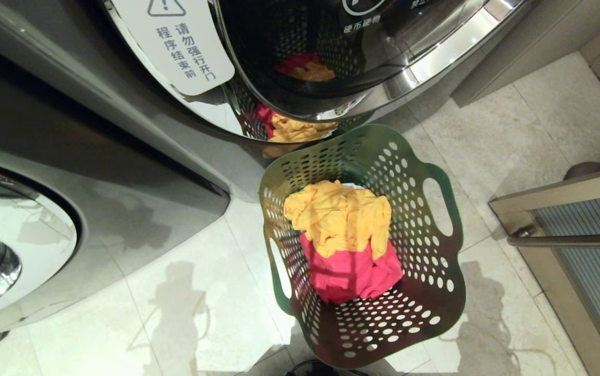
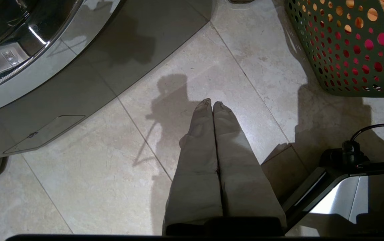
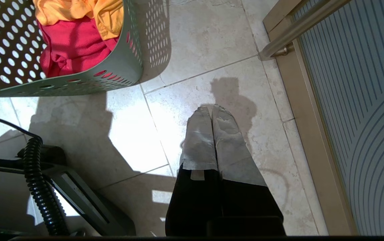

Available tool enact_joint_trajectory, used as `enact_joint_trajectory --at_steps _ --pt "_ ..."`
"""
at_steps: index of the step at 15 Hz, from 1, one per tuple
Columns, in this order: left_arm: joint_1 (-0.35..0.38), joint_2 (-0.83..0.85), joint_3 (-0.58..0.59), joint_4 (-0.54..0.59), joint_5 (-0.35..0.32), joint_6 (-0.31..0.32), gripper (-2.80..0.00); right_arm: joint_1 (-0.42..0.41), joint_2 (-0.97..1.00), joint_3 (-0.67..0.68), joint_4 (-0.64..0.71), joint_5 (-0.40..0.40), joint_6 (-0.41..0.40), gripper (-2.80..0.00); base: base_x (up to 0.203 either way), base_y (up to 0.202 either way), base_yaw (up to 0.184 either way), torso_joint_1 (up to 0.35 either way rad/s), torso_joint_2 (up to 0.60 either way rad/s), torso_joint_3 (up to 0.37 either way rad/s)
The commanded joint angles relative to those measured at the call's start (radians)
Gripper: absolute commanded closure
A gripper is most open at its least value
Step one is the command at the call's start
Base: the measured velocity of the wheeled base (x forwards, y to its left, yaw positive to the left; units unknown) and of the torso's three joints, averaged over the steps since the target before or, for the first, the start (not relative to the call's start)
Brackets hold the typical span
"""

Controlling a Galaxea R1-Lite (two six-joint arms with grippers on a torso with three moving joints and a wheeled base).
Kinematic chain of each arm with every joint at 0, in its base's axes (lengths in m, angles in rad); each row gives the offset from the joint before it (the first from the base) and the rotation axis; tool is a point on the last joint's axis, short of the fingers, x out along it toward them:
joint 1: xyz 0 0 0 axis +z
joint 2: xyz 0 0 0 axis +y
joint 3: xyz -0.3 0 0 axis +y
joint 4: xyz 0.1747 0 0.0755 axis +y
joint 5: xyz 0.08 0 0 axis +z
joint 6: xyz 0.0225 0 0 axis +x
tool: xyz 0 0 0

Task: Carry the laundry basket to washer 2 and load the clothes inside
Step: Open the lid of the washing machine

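Observation:
The dark green laundry basket (image 1: 428,292) stands on the tiled floor, close in front of a dark grey front-load washer (image 1: 436,57) whose chrome-ringed glass door is closed. No numeral shows on it, so I cannot tell if it is washer 2. The clothes lie in the basket: a yellow-orange garment (image 1: 339,216) over a pink-red one (image 1: 349,277). My left gripper (image 2: 212,102) hangs shut and empty over bare floor beside the basket (image 2: 312,40). My right gripper (image 3: 211,107) is shut and empty on the basket's (image 3: 125,70) other side. Neither arm shows in the head view.
A second grey washer (image 1: 18,245) stands at the left. A ribbed glass door with a metal bar handle (image 1: 572,240) stands at the right. A white warning label (image 1: 174,42) is stuck on the near washer. My base (image 2: 332,180) and a black cable (image 3: 41,187) lie on the near side of the basket.

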Motion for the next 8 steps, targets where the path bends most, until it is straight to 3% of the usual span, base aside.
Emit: enact_joint_trajectory --at_steps 1,5,8 --pt "0.001 0.0 0.0 0.0 -0.001 -0.001 0.0 0.0 0.002 0.001 0.002 0.0 0.001 0.0 0.0 0.0 0.0 0.0 0.0 0.0" --pt "0.001 0.0 0.0 -0.001 -0.001 0.004 0.0 0.0 0.002 0.001 0.002 0.001 0.004 0.0 0.0 0.0 0.0 0.001 0.0 0.019" --pt "0.001 0.0 0.0 -0.003 0.0 0.001 0.0 -0.001 0.002 0.001 0.002 0.0 0.004 0.0 0.0 0.0 0.0 0.003 0.0 0.165"
